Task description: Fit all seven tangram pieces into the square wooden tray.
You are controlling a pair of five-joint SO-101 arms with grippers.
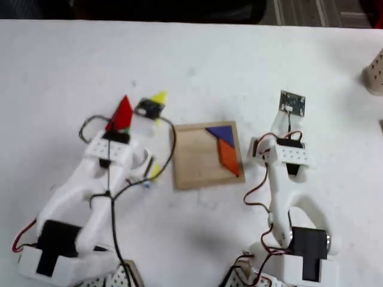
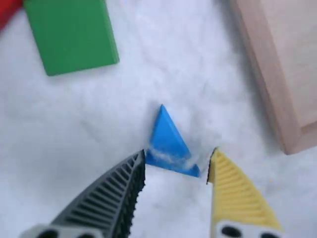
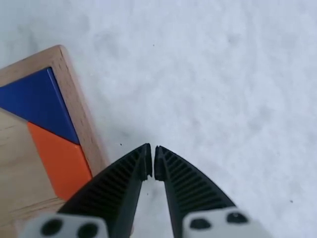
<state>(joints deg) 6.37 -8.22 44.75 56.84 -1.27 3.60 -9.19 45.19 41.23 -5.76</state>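
The square wooden tray (image 1: 190,156) lies between the arms and holds a dark blue triangle (image 1: 221,133) and an orange piece (image 1: 227,156) along its right side. My left gripper (image 2: 177,161) is open, low over the table, its fingertips on either side of a small light-blue triangle (image 2: 167,141). A green piece (image 2: 69,34) and a red piece (image 2: 7,7) lie beyond it. In the high view the red triangle (image 1: 122,113) and a yellow piece (image 1: 159,97) sit left of the tray. My right gripper (image 3: 151,163) is shut and empty, just outside the tray's right rim (image 3: 79,114).
The tray's corner (image 2: 277,84) is close beside the left gripper. Wires trail from the left arm (image 1: 108,155) across the table. The right arm (image 1: 287,156) stands right of the tray. A pale perforated object (image 1: 375,75) is at the far right edge.
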